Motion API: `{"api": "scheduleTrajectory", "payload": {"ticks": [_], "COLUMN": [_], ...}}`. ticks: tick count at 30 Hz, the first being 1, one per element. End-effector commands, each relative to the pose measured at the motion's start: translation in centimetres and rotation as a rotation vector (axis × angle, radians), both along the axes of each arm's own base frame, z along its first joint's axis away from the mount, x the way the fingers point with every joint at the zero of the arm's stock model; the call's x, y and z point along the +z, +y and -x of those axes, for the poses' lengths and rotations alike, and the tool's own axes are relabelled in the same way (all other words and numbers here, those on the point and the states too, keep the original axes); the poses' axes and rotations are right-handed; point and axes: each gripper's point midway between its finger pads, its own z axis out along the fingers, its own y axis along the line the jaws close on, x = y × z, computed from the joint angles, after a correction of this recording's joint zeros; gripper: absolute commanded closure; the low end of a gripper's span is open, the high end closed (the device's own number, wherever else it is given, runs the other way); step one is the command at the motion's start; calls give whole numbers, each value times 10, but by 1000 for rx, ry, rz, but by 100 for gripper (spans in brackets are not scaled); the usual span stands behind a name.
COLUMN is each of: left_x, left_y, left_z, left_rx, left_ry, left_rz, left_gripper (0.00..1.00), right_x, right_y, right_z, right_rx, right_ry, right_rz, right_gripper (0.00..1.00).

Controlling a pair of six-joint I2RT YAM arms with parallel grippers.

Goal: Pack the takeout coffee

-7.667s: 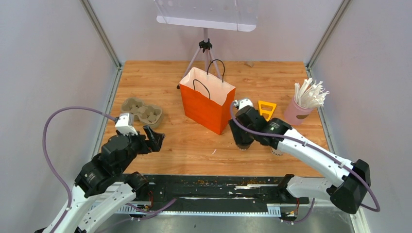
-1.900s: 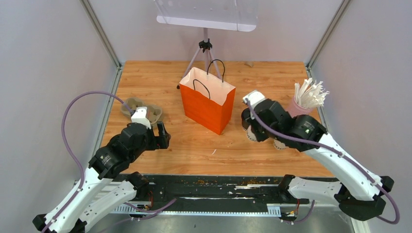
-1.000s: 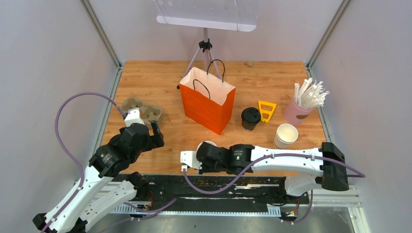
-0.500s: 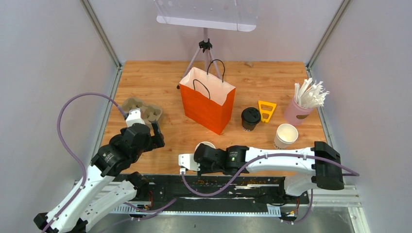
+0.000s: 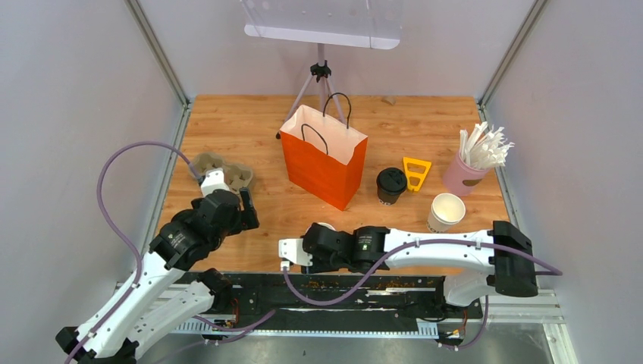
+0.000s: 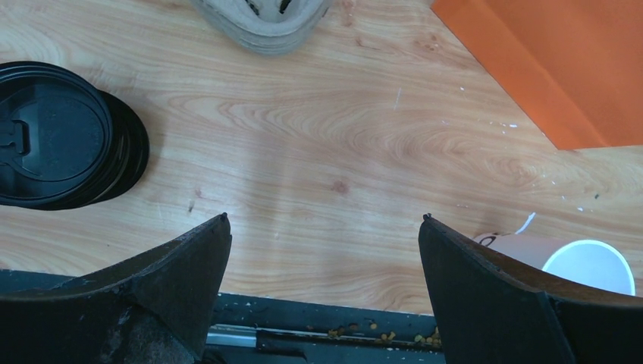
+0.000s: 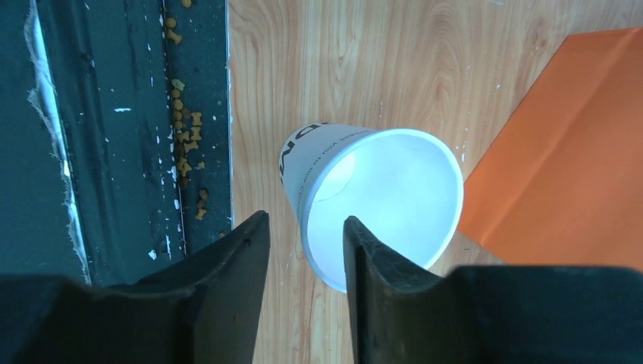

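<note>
A lidless white paper cup (image 7: 379, 201) stands near the table's front edge, partly hidden under my right wrist in the top view (image 5: 326, 227). My right gripper (image 7: 303, 220) straddles its near wall, one finger outside and one over the mouth, open with a gap on each side. A cup with a black lid (image 5: 391, 184) stands right of the orange bag (image 5: 322, 159). Another lidless cup (image 5: 446, 212) sits further right. My left gripper (image 6: 324, 218) hangs wide open and empty over bare wood, with a stack of black lids (image 6: 57, 133) to its left.
The brown pulp tray (image 5: 224, 171) lies at the left, just beyond my left gripper (image 5: 244, 206). A pink cup of straws (image 5: 466, 173) and a yellow tool (image 5: 415, 172) sit at the right. A tripod (image 5: 321, 76) stands behind the bag. The black front rail (image 7: 114, 136) borders the cup.
My right jaws have parted from the cup's rim, and the cup stands on the table. The left arm has crept slightly forward, still open.
</note>
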Motion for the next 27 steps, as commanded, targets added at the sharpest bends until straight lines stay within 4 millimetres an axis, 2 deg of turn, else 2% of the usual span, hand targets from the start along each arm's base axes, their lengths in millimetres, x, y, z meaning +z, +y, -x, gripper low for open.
{"api": "scheduleTrajectory", "payload": {"ticks": [1,7,11,16,21,23,27], "left_x": [7,9,0,-7,-12,-14,-17], "left_y": [9,34,55,99,150,164,184], "left_z": [-10,-22,-31,-31,-12,-7,2], "left_rx": [70,186,296,547,858,919,1004], "left_ry": [-22,11,80,139,188,216,223], "left_rz": [-21,-47,33,80,15,-22,-93], "left_gripper": [0,0,0,0,1,1,16], "right_x": [60,119,145,170,185,187,188], "right_y": [12,6,-3,-16,-29,-34,-39], "right_z": [2,6,1,1,4,5,6], "right_rx": [-33,-63,-120,-151,-170,-172,-184], "right_ry": [9,22,4,4,21,24,29], "right_rz": [-174,-381,-491,-619,-660,-657,-652], "right_gripper": [55,28,11,7,7,7,7]}}
